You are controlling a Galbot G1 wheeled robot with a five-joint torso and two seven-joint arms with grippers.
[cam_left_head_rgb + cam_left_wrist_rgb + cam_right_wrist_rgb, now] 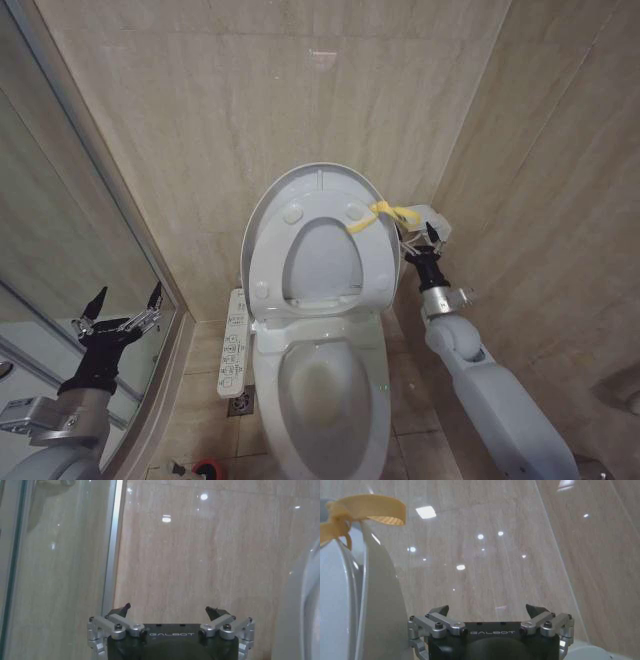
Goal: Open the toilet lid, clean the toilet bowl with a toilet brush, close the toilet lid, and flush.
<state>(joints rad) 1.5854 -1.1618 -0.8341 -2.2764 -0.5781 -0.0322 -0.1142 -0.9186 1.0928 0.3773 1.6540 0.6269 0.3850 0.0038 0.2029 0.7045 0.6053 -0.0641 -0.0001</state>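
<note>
1. With the toilet lid (318, 200) raised upright against the beige tiled wall (250, 90), the ring seat (320, 262) stands up in front of it too, bumpers visible on its underside.
2. Toilet bowl (320, 400) open below, yellowish tint at the bottom; white button panel (233, 342) on its side toward the robot's left.
3. Yellow ribbon loop (378, 214) tied at the lid's rim on the robot's right; in the right wrist view it sits by the lid's edge (370, 521).
4. Right tool (432, 238) up beside the lid's rim, just past the ribbon, holding nothing. Fingers spread apart in the right wrist view (490, 611); whether a tip touches the ribbon is hard to tell.
5. Left tool (124, 300) well off to the left by the glass shower partition (60, 220), fingers wide apart, empty; same in the left wrist view (170, 611).
6. Small red object (205, 469) on the floor, lower left of the bowl, maybe a brush holder.
</note>
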